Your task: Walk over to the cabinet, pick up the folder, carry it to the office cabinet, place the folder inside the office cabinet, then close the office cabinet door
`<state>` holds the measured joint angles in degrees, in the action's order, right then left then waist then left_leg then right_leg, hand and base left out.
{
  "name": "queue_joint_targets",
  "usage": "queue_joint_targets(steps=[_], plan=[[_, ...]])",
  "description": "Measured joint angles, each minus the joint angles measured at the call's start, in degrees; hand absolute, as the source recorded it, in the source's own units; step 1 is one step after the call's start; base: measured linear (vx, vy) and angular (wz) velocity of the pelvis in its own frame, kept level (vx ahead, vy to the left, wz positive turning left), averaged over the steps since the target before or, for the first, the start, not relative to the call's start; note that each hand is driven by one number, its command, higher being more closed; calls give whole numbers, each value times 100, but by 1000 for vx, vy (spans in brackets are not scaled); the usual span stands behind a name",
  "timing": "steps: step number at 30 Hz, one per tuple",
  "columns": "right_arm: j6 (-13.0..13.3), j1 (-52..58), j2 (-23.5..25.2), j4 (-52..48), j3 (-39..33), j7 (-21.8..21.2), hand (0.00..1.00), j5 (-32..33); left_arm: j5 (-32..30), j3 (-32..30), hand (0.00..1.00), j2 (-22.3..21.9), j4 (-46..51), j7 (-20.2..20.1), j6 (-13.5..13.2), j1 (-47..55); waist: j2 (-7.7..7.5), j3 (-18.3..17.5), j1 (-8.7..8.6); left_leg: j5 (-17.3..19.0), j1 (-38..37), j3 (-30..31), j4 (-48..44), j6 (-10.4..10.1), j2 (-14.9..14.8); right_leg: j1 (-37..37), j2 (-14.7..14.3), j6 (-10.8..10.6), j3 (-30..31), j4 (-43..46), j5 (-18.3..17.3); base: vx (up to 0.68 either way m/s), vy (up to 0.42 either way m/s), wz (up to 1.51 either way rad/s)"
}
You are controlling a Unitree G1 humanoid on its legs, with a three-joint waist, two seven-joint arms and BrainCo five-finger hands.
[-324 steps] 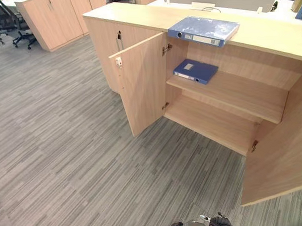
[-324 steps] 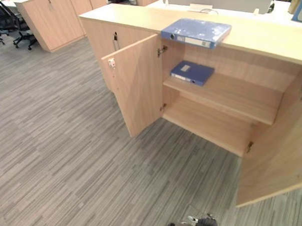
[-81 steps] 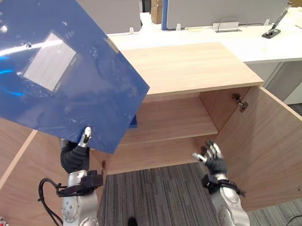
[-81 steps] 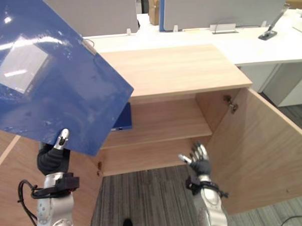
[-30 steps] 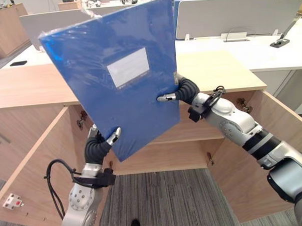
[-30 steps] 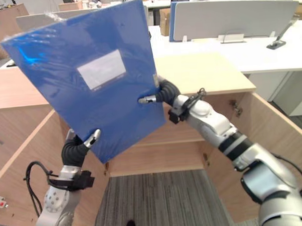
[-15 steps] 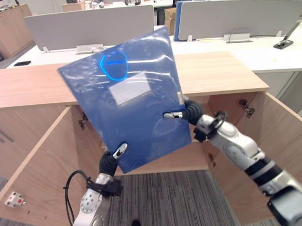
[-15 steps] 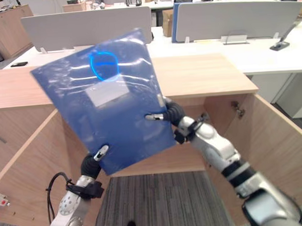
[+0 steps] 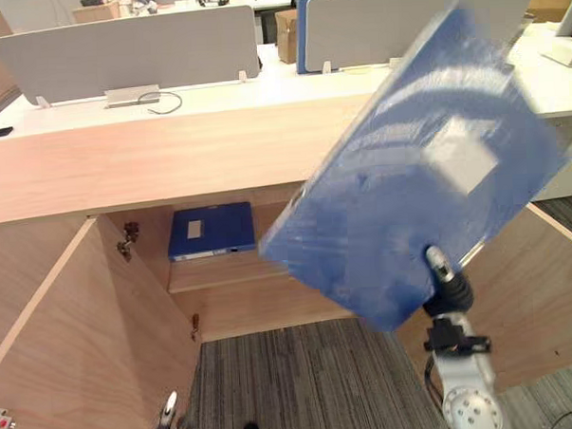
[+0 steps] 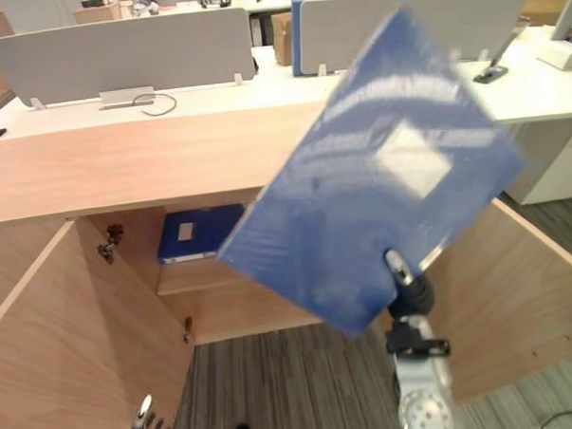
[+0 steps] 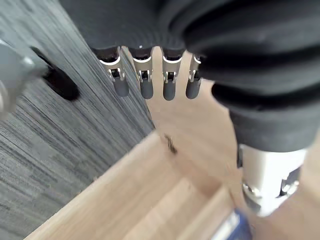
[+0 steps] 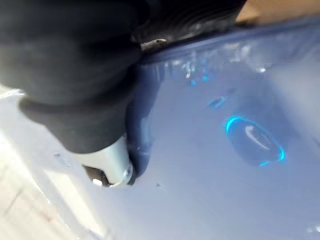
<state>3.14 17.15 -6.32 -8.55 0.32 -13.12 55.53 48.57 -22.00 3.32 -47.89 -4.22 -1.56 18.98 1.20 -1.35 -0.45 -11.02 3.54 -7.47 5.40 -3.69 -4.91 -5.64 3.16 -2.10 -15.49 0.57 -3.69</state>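
In front of the open cabinet, raised above its right half:

Item: one blue folder. It is large and flat, wrapped in glossy film, with a pale label on its face. It is tilted, with one corner highest and the lowest corner free.

Hold: the right hand is closed on the lower right edge, beside that corner. Its thumb is pressed to the front face, and the fingers behind are hidden by the board.

Left hand: low by the left door, with fingers straight and loose, carrying nothing.

Also present: a second folder, blue, lying flat on the shelf at the left. The right door stands open.

Handling, as judged: the board looks stiff and should not sag or crease. The weight seems modest, but a one-handed grip on one edge lets it swing and twist. The film looks slick, so a pinch may creep. It does not appear fragile.

Best hold, as judged: along the spine or the middle of an edge, thumb on top and fingers beneath. The free hand could steady the far edge while the folder is levelled for the shelf.
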Motion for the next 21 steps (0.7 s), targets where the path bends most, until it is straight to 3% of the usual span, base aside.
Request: queue_joint_targets(steps=[1,4,8,13,17,21], plan=[[-194,117,45,375,221,-28,100,12,157,-209,0,-39,-363,51,20,25,2,4,24,17,-27,1,0,-7,3,-46,-2,-1,-2,-16,-3,47,-10,3],[-399,267,99,1229,772,-44,100,107,181,-414,0,-104,-1004,99,106,82,-1,14,82,95,-115,1,0,-34,19,-140,15,-20,-4,-17,-49,37,1,2],[-831,223,112,2995,1372,-228,100,342,-461,-674,0,-307,-1354,126,284,258,-23,63,173,162,-178,28,1,-44,68,-159,81,-35,-37,102,-202,22,5,4],[-959,-423,221,4775,1254,-212,100,476,-554,-704,0,-442,-1342,126,341,230,-66,147,153,197,-271,64,1,-63,101,-236,120,-49,-84,195,-307,33,2,4],[-956,-1169,253,6093,1201,33,100,885,-359,-279,0,-412,-1333,127,328,66,-82,182,160,186,-286,267,1,-61,139,-342,131,-42,-315,239,-427,34,-39,26],[-967,-1477,257,6527,1175,262,100,983,-50,81,0,-314,-1332,143,309,-45,-94,302,172,191,-291,443,-1,-85,164,-393,158,-40,-491,371,-581,38,-45,25]])
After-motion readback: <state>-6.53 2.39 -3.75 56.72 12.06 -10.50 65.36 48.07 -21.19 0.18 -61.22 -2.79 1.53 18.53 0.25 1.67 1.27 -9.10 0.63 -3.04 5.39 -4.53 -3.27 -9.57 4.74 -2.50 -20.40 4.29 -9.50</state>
